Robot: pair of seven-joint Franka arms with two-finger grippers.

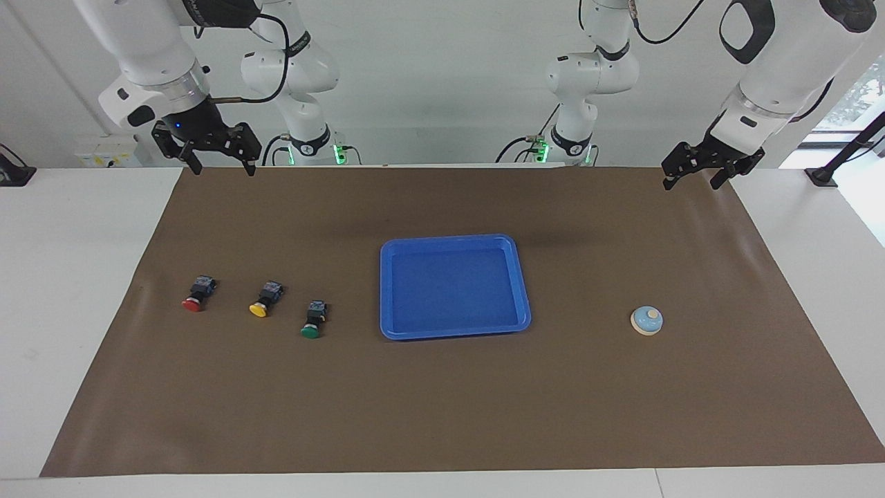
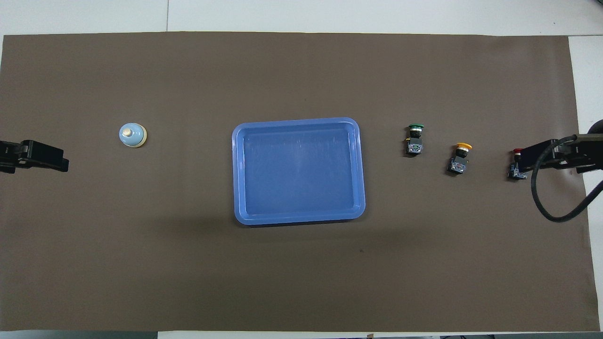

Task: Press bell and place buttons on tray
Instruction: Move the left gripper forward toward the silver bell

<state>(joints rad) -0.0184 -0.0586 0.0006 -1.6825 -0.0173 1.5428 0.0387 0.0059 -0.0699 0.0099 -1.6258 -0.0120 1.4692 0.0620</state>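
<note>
1. On the brown mat (image 1: 442, 408) that covers the white table (image 1: 69, 290), the blue tray (image 1: 520, 277) lies flat near the middle with nothing in it.
2. Toward my left arm's end of the mat sits the bell (image 1: 647, 320), upright with its cream knob on top, well apart from the tray.
3. Toward my right arm's end lie the three buttons, all tipped on their sides with their caps pointing away from me.
4. Just beside the tray is the green button (image 1: 313, 321), a little farther from me than the other two.
5. Next along is the yellow button (image 1: 264, 299), between the green one and the red one.
6. Last in the row is the red button (image 1: 197, 294), the nearest to the mat's end; in the overhead view my right gripper partly covers it.
7. My left gripper (image 1: 700, 176) hangs in the air over the mat's left end, its fingers spread wide and holding nothing.
8. My right gripper (image 1: 222, 166) hangs raised over the mat's right end, jaws likewise wide apart and empty.
9. Both my arms wait, touching none of the pieces.
</note>
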